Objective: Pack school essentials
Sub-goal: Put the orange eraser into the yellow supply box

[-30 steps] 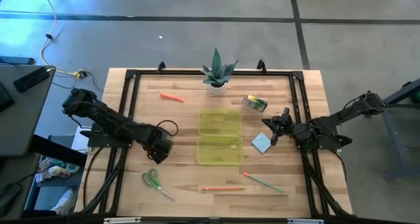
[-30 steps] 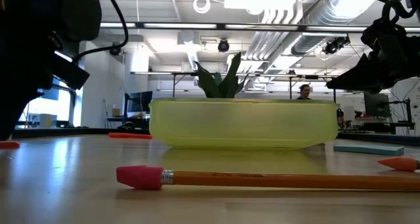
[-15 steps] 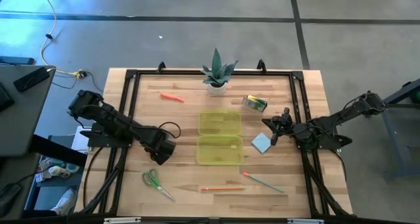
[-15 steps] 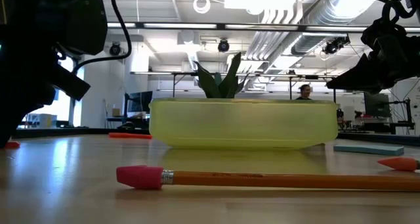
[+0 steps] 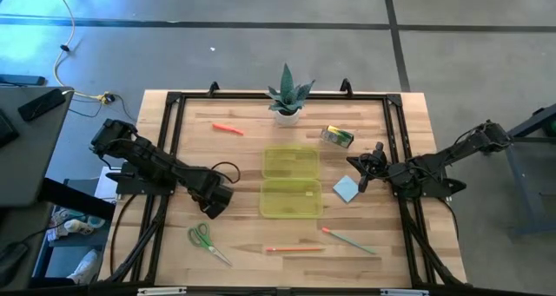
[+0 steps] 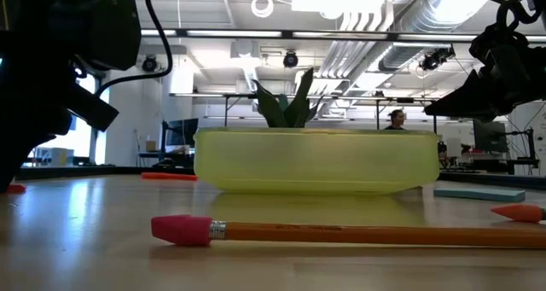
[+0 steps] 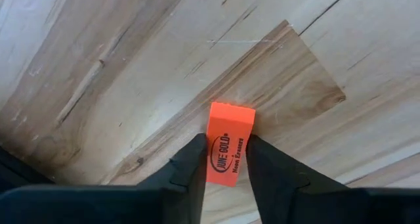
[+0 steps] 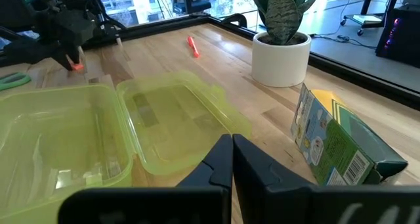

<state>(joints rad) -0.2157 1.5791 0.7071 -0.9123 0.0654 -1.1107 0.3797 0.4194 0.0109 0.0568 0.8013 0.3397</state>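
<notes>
Moved lower and squeezed shut on the orange eraser (image 7: pixel 230 143), left gripper (image 7: pixel 224 163). Right gripper (image 8: pixel 232 159) closed, empty. Could slip out if pinched off-centre.

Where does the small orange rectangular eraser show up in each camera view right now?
High: hidden under the left gripper.
Low: orange sliver at the far left edge.
Left wrist: small orange rectangular eraser between that gripper's fingers.
Right wrist: orange speck.
Shared landmark: yellow-green plastic case.

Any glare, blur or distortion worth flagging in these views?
Low view: pencil close and soft, ceiling lights blown out. High view: blue cast on the floor at left. Left wrist view: sharp, eraser lettering nearly legible. Right wrist view: bright window glare behind the plant.
</notes>
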